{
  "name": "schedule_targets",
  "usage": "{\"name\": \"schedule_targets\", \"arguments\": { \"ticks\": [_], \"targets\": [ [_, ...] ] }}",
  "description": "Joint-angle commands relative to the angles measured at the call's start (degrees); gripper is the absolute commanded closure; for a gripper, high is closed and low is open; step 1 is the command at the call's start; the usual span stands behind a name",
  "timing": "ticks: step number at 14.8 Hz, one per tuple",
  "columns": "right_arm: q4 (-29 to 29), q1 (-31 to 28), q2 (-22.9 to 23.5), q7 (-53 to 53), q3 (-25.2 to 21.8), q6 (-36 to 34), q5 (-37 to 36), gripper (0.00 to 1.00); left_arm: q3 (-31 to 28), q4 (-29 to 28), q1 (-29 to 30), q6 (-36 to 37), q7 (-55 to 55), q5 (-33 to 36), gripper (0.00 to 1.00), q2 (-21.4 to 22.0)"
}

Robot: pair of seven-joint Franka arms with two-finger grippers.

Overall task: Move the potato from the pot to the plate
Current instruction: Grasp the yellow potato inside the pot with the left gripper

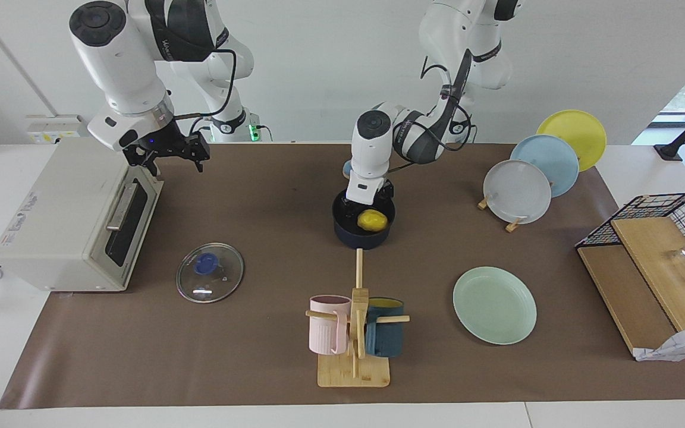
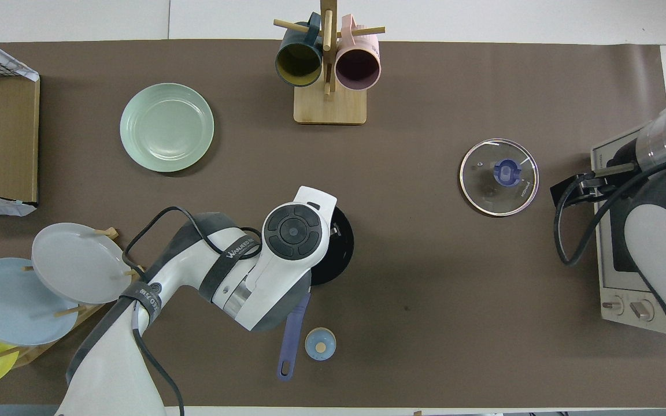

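Observation:
The yellow potato (image 1: 372,220) lies inside the dark navy pot (image 1: 351,236) in the middle of the table. My left gripper (image 1: 368,204) hangs over the pot with its fingers dipped inside the rim, open, right at the potato's robot-side edge; I cannot tell whether they touch. From overhead the left wrist hides the potato, and only part of the pot (image 2: 341,245) and its long handle (image 2: 291,341) show. The mint-green plate (image 1: 494,304) lies bare, farther from the robots and toward the left arm's end. My right gripper (image 1: 167,156) waits open over the toaster oven's edge.
A glass lid (image 1: 209,272) lies in front of the toaster oven (image 1: 63,220). A mug rack (image 1: 354,333) stands farther out than the pot. A plate rack (image 1: 517,191) and a wire basket (image 1: 651,214) are toward the left arm's end. A small blue knob (image 2: 320,344) lies beside the pot handle.

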State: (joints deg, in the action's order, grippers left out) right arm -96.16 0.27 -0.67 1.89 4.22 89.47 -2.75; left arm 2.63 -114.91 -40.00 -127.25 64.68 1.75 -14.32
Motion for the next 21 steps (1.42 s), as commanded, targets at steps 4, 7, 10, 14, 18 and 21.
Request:
{"name": "schedule_targets", "arguments": {
  "ticks": [4,7,10,14,18,21],
  "targets": [
    [-0.69,-1.23,-1.26,-0.49,-0.09,1.50,1.43,0.00,-0.35,1.27,-0.08,-2.02,4.13,2.03,0.00,-1.94],
    [-0.87,-1.41,-1.44,-0.49,-0.09,1.50,1.43,0.00,-0.35,1.44,-0.08,-3.96,4.22,1.95,0.00,-2.55],
    [-0.87,-1.32,-1.52,-0.49,-0.17,1.41,1.43,0.00,-0.35,1.44,-0.08,-4.41,4.13,2.03,0.00,-3.08],
    [-0.96,-1.23,-1.53,-0.49,-0.17,1.41,1.43,0.00,-0.35,1.79,0.01,-4.32,3.96,2.12,0.35,-3.08],
    [-0.96,-1.23,-1.53,-0.49,-0.09,1.41,1.43,0.00,-0.35,2.50,0.71,-3.62,3.08,2.21,0.97,-3.26],
    [-0.96,-1.23,-1.53,-0.49,-0.09,1.41,1.43,0.00,-0.35,2.50,0.80,-3.53,2.73,2.21,1.00,-3.00]
  ]
}}
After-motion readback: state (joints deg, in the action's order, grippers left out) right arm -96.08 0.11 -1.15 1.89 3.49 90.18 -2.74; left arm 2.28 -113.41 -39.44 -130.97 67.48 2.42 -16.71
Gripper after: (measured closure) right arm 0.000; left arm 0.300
